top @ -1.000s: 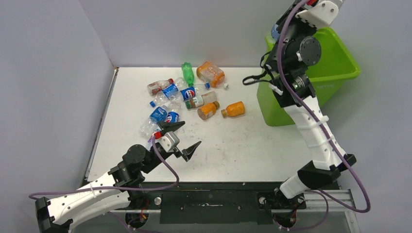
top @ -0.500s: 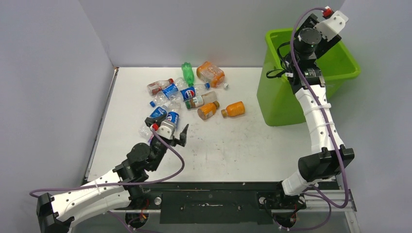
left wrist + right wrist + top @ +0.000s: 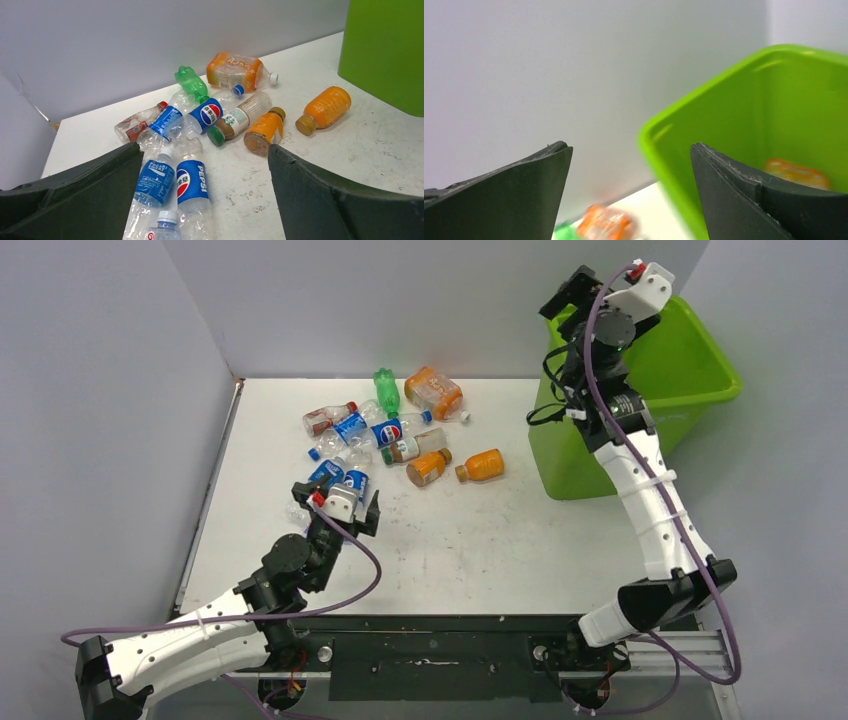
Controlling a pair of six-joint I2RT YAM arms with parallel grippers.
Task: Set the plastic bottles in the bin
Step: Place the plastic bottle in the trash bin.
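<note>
Here, left pincer [image 3: 202, 146] open over clustered plastic bottles [image 3: 192, 182], right pincer [image 3: 629, 145] open near bin [image 3: 724, 100].

The bin [image 3: 575, 460] is glossy lime-green plastic; the bottles [image 3: 192, 182] are crinkled clear plastic with shiny labels; the white surface [image 3: 350, 145] looks matt and scuffed.

Plain pale grey walls [image 3: 90, 390] on three sides of a scuffed white table [image 3: 500, 540], in even light.
</note>
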